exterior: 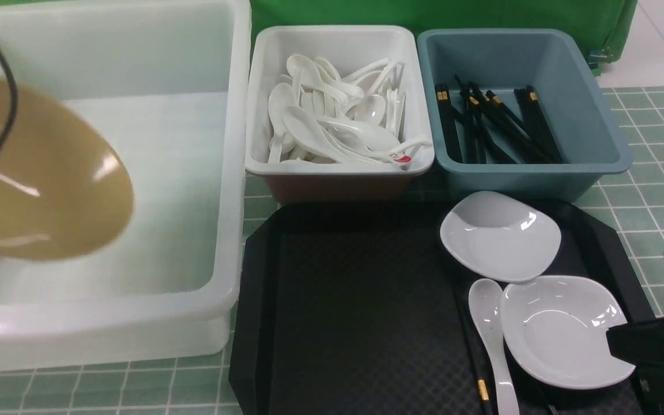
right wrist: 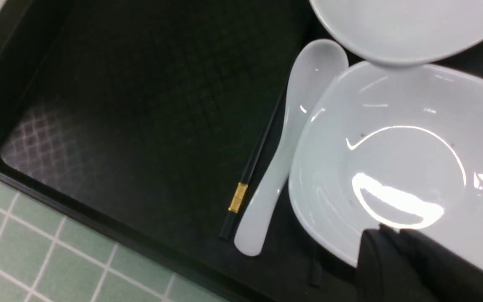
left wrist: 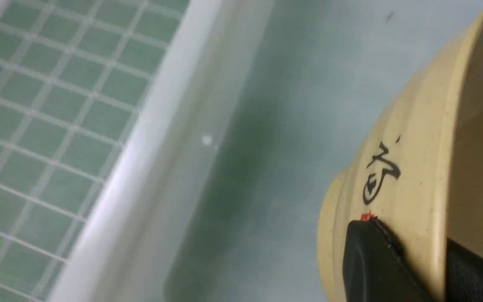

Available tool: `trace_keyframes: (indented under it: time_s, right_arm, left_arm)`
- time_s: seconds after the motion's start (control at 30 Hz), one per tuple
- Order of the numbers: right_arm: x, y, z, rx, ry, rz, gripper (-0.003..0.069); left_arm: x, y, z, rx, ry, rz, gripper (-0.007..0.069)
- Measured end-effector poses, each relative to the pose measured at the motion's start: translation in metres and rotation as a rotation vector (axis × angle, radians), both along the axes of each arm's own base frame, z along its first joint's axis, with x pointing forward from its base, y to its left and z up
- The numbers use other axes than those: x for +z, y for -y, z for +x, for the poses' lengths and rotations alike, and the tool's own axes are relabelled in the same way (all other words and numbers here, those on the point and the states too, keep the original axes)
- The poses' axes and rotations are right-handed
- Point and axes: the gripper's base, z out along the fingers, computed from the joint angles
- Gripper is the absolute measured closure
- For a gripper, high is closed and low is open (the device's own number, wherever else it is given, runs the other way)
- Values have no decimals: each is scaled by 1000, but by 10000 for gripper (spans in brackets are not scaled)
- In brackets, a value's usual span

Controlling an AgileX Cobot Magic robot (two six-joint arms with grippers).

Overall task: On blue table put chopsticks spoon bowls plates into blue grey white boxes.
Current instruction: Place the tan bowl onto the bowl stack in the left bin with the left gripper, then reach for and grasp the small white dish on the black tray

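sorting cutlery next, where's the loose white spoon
Front view, right side of the black tray: the spoon lies between a chopstick and the nearer white plate.

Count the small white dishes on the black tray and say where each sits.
2. The far dish sits on the tray, right side, in front of the blue-grey box. The near dish lies closer to the robot, beside a spoon. None looks hidden.
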Motion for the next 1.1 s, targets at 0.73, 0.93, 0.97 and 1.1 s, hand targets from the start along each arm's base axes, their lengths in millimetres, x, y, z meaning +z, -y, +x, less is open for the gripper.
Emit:
trace_keyframes:
  time_s: [0.73, 0.93, 0.97, 1.1]
  right_arm:
    - [0, -1, 0, -1, -3, 11, 569]
    - [0, -1, 0, 1, -1, 9, 564]
    - [0, -1, 0, 1, -1, 9, 562]
    - [0, -1, 0, 1, -1, 9, 559]
  left_arm:
    - [-65, -14, 20, -33, -20, 44, 177]
    - [-45, -11, 7, -35, 23, 88, 125]
    - [-41, -11, 5, -35, 37, 93, 127]
    - [-29, -5, -1, -18, 103, 60, 150]
